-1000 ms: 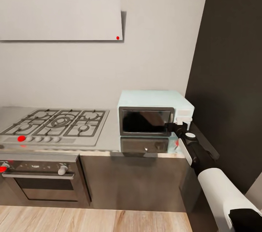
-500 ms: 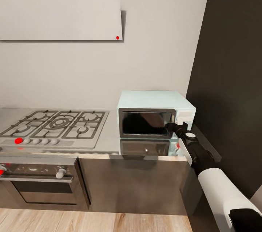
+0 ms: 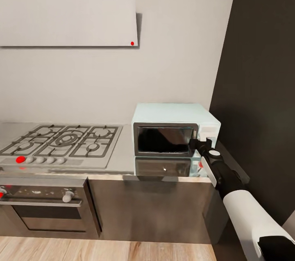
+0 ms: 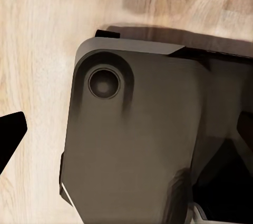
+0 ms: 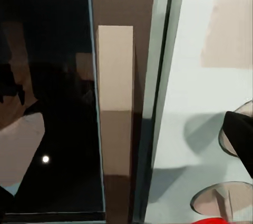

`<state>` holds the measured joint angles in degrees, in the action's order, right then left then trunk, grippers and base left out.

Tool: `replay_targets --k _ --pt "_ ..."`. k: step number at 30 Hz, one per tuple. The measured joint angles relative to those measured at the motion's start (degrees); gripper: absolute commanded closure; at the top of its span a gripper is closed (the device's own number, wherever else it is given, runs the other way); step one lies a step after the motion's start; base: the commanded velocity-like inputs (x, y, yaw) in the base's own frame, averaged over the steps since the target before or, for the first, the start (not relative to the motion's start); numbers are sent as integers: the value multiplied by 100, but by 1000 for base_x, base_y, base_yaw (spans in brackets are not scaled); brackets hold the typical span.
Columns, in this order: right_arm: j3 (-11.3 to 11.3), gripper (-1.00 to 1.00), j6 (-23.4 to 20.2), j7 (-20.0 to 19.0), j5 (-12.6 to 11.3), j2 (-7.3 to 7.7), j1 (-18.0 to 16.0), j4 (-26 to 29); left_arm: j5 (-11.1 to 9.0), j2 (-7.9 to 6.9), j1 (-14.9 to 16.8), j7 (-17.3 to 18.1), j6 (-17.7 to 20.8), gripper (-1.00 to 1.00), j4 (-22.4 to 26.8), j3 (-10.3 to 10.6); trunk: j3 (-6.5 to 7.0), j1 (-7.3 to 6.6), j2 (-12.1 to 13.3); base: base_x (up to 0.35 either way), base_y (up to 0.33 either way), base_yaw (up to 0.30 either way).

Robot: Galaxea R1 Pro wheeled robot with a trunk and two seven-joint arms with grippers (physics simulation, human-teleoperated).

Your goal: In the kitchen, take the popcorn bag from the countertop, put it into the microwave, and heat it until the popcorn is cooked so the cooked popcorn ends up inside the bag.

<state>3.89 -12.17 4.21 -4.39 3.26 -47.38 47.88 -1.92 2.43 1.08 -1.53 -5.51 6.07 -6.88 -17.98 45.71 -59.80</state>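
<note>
- Microwave (image 3: 174,133): pale blue box standing on the countertop (image 3: 123,156) against the wall, door shut, dark glass reflecting the room. Its control panel is on the side nearest the right gripper (image 3: 199,144).
- Right gripper: held at the front of the microwave, at the seam between door edge and control panel — touching or just short of it, which cannot be told from the head view. The dark fingers are seen end-on there, so the jaw opening cannot be judged.
- Right wrist view: a close look at the microwave (image 5: 158,76) front. The dark glass lies to one side of the camera axis, the pale panel with parts of two round dials (image 5: 219,200) to the other. A pale vertical handle strip (image 5: 115,71) sits on the door between them. One dark fingertip (image 5: 240,134) shows at the frame edge over the panel; the second one cannot be made out.
- Right arm (image 3: 241,207): white forearm with a black wrist, reaching forward and up to the gripper.
- Countertop: grey brushed steel, mirroring the microwave front directly below the gripper.
- Gas hob (image 3: 61,144): set into the countertop, well apart from the gripper on the far side of the microwave, with a row of knobs along its front edge.
- Built-in oven (image 3: 45,205): below the hob, steel front with knobs.
- Extractor hood (image 3: 67,19): pale panel on the wall above the hob.
- Dark tall panel (image 3: 262,68): just beside the microwave, behind the right arm.
- Left wrist view: a dark grey robot body part (image 4: 137,139) over a wood floor (image 4: 37,50) — a black tip (image 4: 10,134) shows at the frame edge; jaw state cannot be told.
</note>
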Motion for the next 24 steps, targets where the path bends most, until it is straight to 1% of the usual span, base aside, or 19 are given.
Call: replay_targets --k 18,20,21,22,24 --pt "-9 100 -4 53 4 -1 -3 1 0 0 0 0 0 -100 -1 0 0 3 0 -1 0 0" --pt "-3 100 -3 -93 6 0 -18 1 0 0 1 0 0 -100 -1 0 0 14 0 -189 0 0" --pt "33 100 9 -145 -114 -4 -38 3 2 0 5 -1 -2 -100 -7 3 1 30 5 -229 0 0" --pt "96 100 11 -210 -132 -4 -38 4 2 0 4 -1 -2 -100 -8 3 1 30 4 -143 0 0" --pt "115 100 10 -188 -129 -7 -39 5 2 0 4 -2 -3 -100 -9 3 1 29 3 -69 0 0"
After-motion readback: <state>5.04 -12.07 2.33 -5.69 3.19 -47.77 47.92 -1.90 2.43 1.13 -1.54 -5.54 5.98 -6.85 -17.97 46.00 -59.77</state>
